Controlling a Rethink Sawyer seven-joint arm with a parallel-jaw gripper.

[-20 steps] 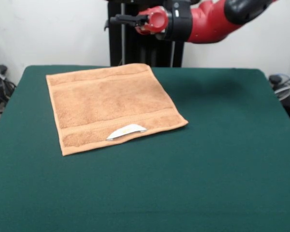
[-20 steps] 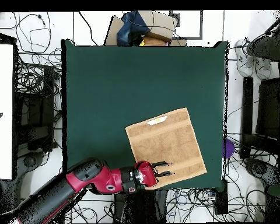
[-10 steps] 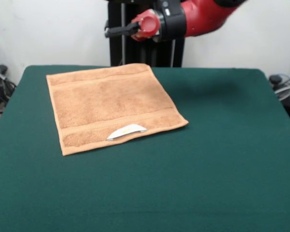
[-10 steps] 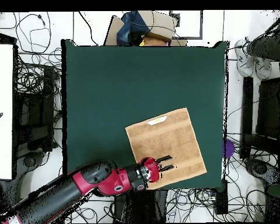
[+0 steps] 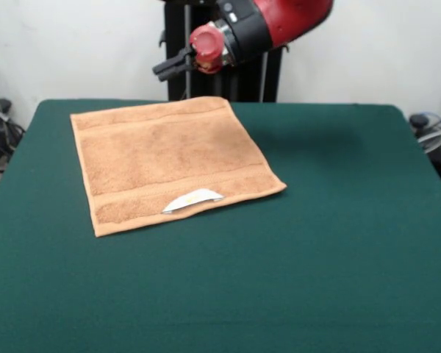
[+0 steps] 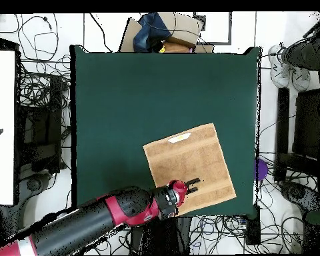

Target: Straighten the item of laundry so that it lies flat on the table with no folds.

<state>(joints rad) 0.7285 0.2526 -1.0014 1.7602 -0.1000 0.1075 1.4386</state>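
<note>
I am seeing the end effector (image 5: 167,66) hanging in the air above the counter (image 5: 338,243), holding nothing, its two dark fingers (image 6: 193,185) standing slightly apart. I am reading the red and black arm (image 6: 89,223) as reaching in nearly level, the end effector pointing sideways rather than down. The towel (image 5: 169,163) is lying spread flat just below the end effector, not touching it, all four corners showing and no fold that I can make out. Its white label (image 5: 193,199) is sitting at the towel edge farthest from the end effector, curling up a little. In the overhead view the end effector is hovering over the towel's opposite border band.
</note>
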